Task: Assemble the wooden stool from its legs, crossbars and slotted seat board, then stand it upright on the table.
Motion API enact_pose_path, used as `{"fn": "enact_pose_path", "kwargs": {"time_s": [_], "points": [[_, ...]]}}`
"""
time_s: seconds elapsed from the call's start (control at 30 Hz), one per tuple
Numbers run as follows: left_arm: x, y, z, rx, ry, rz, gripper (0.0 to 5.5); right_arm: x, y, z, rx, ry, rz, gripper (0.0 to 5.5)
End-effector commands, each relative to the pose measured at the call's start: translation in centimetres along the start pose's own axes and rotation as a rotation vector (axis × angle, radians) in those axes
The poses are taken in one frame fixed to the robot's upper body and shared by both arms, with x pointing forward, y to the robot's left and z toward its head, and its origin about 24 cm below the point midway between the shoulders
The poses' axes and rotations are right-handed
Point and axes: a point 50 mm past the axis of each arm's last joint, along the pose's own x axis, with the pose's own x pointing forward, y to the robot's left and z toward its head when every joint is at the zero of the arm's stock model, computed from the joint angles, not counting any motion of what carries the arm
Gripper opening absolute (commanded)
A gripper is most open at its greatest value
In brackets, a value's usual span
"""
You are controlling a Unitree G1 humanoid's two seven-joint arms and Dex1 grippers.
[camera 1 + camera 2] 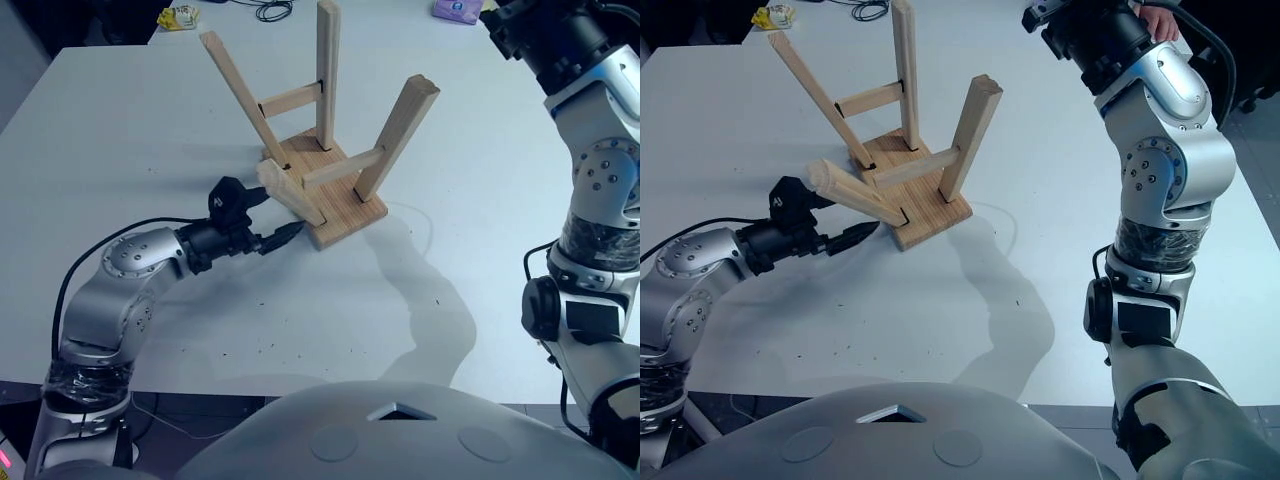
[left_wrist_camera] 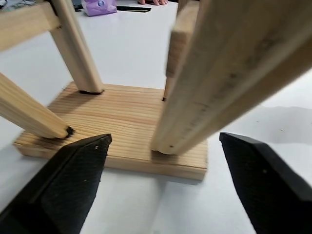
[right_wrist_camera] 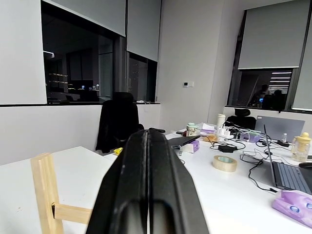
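The white worktop (image 1: 140, 150) carries the stool (image 1: 325, 150) inverted near its middle. The slotted seat board (image 1: 350, 207) lies flat, with 4 legs pointing up and 2 crossbars (image 1: 292, 99), one joining a leg pair, the other fixed to one leg only. The near-left leg (image 1: 290, 195) leans steeply left. The left end effector (image 1: 278, 213) is wide open, straddling that leg's base and gripping nothing. The right end effector (image 3: 147, 139) is raised at far right, fingers pressed together, empty.

— What are the parts made of?
— Bare pale wood, matt. The seat board (image 1: 345, 208) shows straight grain; the legs (image 1: 327, 70) and crossbars (image 1: 292, 100) look sanded smooth.
— And around them?
— A smooth, matt white table (image 1: 130, 130). The left gripper (image 1: 280, 212) has black fingers (image 2: 73, 185) with a fine rough texture; the right gripper (image 3: 148, 185) is smooth black, slightly glossy.
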Motion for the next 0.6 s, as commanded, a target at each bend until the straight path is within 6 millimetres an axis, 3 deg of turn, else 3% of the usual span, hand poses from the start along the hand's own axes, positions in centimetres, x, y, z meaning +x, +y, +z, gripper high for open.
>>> {"fn": "enact_pose_path", "kwargs": {"time_s": [0.03,0.17,0.33,0.6], "points": [[0.0,-0.6,0.0,-0.002,-0.002,-0.045,4.61,0.2,0.5,0.0,-0.008,0.012,0.041,0.00],[0.4,-0.1,0.0,-0.004,-0.013,-0.029,4.61,-0.1,2.1,-0.6,-0.005,0.045,0.136,0.00],[1.4,0.5,0.6,0.016,-0.050,-0.011,4.61,-0.9,4.8,-2.8,0.024,0.142,0.235,0.00],[2.2,-0.1,0.8,0.028,-0.074,-0.048,4.61,-1.0,8.1,-4.0,0.119,0.189,0.334,0.00]]}}
